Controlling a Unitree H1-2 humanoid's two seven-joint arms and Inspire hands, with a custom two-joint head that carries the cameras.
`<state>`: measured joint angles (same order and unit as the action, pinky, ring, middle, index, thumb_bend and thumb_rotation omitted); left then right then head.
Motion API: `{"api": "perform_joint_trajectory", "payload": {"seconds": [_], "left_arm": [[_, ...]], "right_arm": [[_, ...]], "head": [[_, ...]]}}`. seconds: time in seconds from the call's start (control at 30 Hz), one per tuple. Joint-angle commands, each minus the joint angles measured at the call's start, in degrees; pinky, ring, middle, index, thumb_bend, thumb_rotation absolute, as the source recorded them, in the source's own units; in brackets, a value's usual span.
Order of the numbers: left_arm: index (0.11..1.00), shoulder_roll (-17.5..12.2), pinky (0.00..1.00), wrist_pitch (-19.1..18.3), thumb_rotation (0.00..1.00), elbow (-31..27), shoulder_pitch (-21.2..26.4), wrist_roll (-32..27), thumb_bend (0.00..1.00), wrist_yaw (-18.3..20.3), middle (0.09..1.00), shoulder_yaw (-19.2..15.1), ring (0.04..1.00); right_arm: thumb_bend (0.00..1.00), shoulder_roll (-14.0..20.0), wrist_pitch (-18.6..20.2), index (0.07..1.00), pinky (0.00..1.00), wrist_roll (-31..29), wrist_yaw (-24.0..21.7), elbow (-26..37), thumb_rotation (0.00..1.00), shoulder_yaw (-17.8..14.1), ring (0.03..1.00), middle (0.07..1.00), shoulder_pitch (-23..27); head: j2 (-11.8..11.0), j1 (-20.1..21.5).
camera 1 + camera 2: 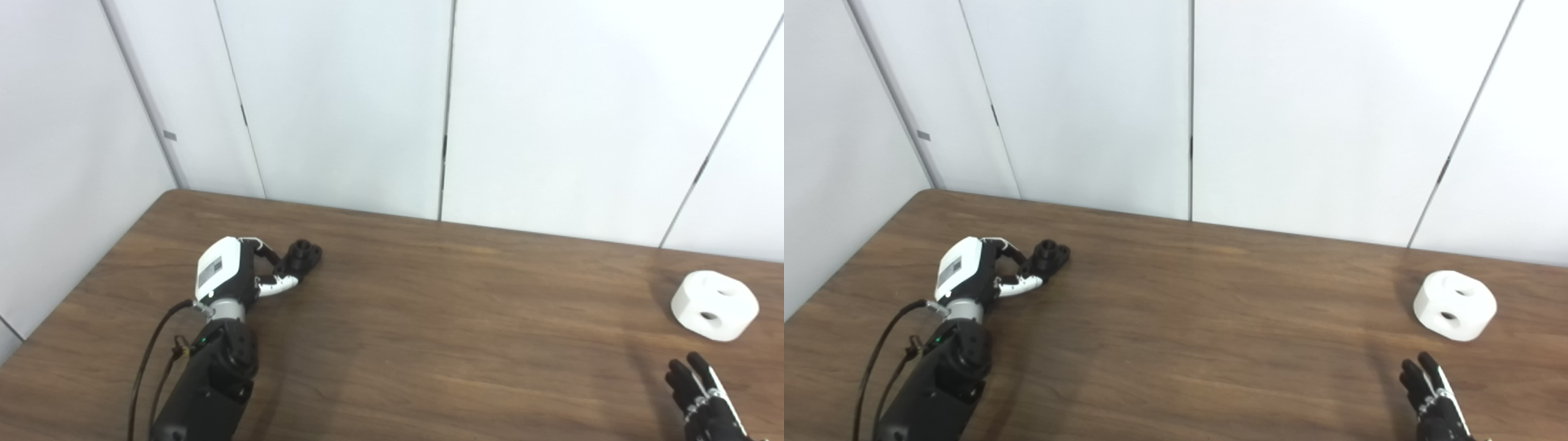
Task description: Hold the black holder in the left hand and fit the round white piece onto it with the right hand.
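Black holder (302,256) at left robot hand (236,272), white piece (715,305) apart

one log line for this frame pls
left hand: fingers at black holder, on table | right hand: open, short of white piece | fit: not started

Holder (303,256): far left on the worktop (429,318), at the left hand's (229,272) fingers (278,284).
Round piece (715,305): far right, well apart.
Right hand (704,401): near right, before the round piece.
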<state>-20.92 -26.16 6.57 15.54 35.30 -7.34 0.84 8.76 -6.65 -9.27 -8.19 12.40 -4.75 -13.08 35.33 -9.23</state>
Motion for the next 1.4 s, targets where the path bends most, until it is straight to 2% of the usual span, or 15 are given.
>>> {"api": "perform_joint_trajectory", "payload": {"seconds": [0.0, 0.2, 0.37, 0.47, 0.63, 0.8, 0.97, 1.07, 1.23, 1.37], "left_arm": [[0.485, -0.2, 0.63, -0.3, 0.05, -3.3, -0.6, -1.0, 0.52, 2.9, 0.721, 0.5, 0.764], [0.486, 0.9, 0.71, -0.7, 0.05, -10.0, -4.0, 0.5, 0.51, 11.5, 0.773, 0.2, 0.833], [0.488, 1.2, 0.73, -0.7, 0.06, -16.1, -7.1, 2.3, 0.51, 18.4, 0.785, 0.9, 0.845], [0.489, 1.3, 0.74, -0.7, 0.06, -18.9, -8.7, 2.9, 0.51, 21.3, 0.78, 1.5, 0.848], [0.489, -0.5, 0.76, 0.3, 0.06, -21.6, -11.3, 0.1, 0.51, 23.8, 0.798, 4.2, 0.859], [0.489, -2.8, 0.78, 5.7, 0.06, -21.6, -13.8, -2.7, 0.51, 25.0, 0.823, 7.2, 0.886], [0.489, -4.3, 0.85, 10.5, 0.06, -21.0, -15.0, -4.4, 0.51, 25.6, 0.836, 10.2, 0.906], [0.49, -5.1, 0.83, 13.1, 0.06, -20.9, -15.3, -5.4, 0.51, 26.4, 0.844, 12.1, 0.919], [0.49, -5.4, 0.84, 17.0, 0.06, -21.1, -15.4, -5.7, 0.51, 27.2, 0.845, 16.0, 0.934], [0.49, -4.7, 0.83, 18.4, 0.06, -21.8, -15.4, -5.6, 0.51, 27.4, 0.845, 18.3, 0.933]], "right_arm": [[0.63, -1.2, 0.4, 0.961, 1.0, -0.1, 0.7, 0.5, 0.87, 0.3, 0.952, 0.939, -1.2], [0.64, -1.5, 1.3, 0.961, 1.0, 1.4, 1.4, 1.2, 0.88, 0.7, 0.947, 0.927, -1.1], [0.63, -1.8, 2.9, 0.958, 1.0, 2.1, 2.3, 2.8, 0.88, 1.1, 0.942, 0.916, -1.2], [0.61, -1.8, 3.1, 0.958, 1.0, 2.3, 2.5, 3.1, 0.89, 1.3, 0.939, 0.916, -1.2], [0.62, -1.6, 4.2, 0.964, 1.0, 2.2, 2.7, 4.1, 0.88, 1.7, 0.951, 0.92, -1.2], [0.63, -1.9, 5.7, 0.962, 1.0, 3.2, 3.6, 5.3, 0.89, 2.0, 0.938, 0.91, -1.1], [0.62, -2.0, 6.6, 0.964, 1.0, 3.9, 4.3, 6.2, 0.91, 2.5, 0.943, 0.909, -1.0], [0.62, -2.1, 6.7, 0.963, 1.0, 4.2, 4.5, 6.6, 0.91, 2.8, 0.938, 0.908, -1.0], [0.63, -2.1, 8.3, 0.967, 1.0, 5.3, 4.9, 7.6, 0.93, 3.4, 0.941, 0.91, -1.0], [0.63, -2.2, 8.2, 0.963, 1.0, 5.7, 5.2, 7.7, 0.93, 3.8, 0.928, 0.902, -0.8]], "head": [[0.3, 0.1], [0.9, 0.9], [1.5, 1.3], [2.0, 1.6], [2.7, 2.2], [3.8, 3.3], [4.9, 4.6], [5.4, 5.4], [6.5, 6.8], [7.1, 7.5]]}}
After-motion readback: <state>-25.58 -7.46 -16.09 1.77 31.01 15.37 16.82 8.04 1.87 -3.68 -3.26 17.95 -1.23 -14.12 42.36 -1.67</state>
